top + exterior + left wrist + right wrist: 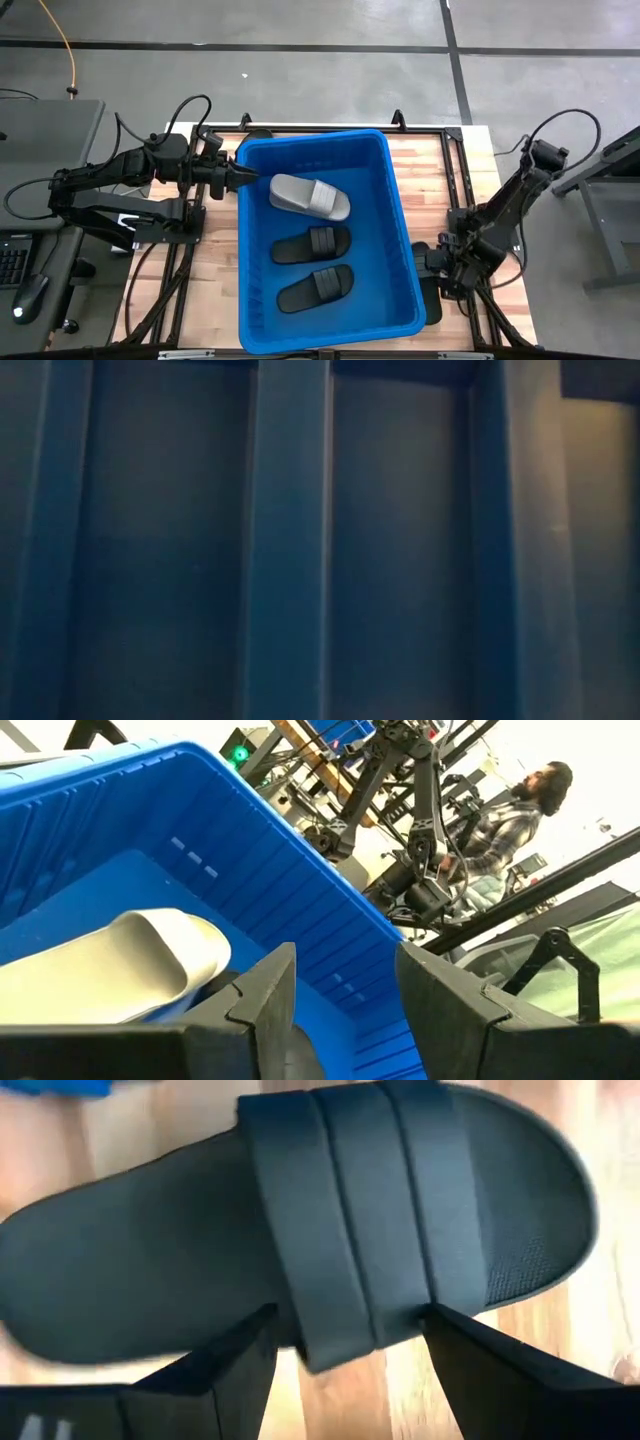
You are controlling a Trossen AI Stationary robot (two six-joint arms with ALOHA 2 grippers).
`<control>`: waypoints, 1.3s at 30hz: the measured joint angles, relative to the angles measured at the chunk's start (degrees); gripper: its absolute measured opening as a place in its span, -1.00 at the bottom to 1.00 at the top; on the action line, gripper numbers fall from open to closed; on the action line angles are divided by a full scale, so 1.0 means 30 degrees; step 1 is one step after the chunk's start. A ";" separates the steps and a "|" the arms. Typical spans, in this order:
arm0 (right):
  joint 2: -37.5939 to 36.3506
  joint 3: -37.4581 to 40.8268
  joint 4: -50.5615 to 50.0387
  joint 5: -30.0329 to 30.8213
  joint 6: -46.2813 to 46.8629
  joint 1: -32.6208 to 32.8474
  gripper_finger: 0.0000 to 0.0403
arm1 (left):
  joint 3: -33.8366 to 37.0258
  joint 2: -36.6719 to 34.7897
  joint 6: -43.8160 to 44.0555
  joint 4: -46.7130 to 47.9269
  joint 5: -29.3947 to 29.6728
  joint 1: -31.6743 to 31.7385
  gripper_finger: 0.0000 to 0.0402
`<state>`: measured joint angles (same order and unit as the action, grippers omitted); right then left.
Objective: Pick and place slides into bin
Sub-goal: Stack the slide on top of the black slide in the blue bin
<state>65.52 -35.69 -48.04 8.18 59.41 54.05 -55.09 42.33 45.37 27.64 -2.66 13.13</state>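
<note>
Right wrist view puts your right gripper [345, 1342], fingers apart, straddling the black slide's [300, 1230] strap crosswise, beside the bin [405, 235]

The bright-blue bin [400, 220] sits open in the middle of my table. Inside it lie three slides: a light grey slide [309, 196] toward the far end and two black slides [312, 244] [316, 288] below it, soles down. Another black slide [330, 1240] lies flat on the wood beside the bin's right wall.
</note>
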 joint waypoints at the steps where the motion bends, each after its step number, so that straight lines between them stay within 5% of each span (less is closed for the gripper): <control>1: 0.0284 -0.0011 0.0072 0.0447 0.0413 0.0187 0.21 | 0.0000 0.0000 -0.0011 0.0000 -0.0051 0.0000 -0.20; 10: 0.2062 -0.0027 -0.0119 0.1887 0.2167 0.0938 0.05 | 0.0000 0.0000 -0.0018 -0.0004 -0.0107 0.0000 -0.20; 19: 0.2276 0.0016 0.0560 0.0871 0.2637 0.0799 -0.93 | 0.0000 0.0000 -0.0018 -0.0007 -0.0103 -0.0003 -0.20; 39: -0.0169 -0.3348 -0.4172 -0.4386 0.4326 0.1548 -1.00 | 0.0000 -0.0007 0.0618 -0.0029 -0.1105 -0.0007 -0.20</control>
<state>65.01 -45.74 -60.56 -4.98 72.39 58.69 -55.09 42.30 47.23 27.55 -5.98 13.10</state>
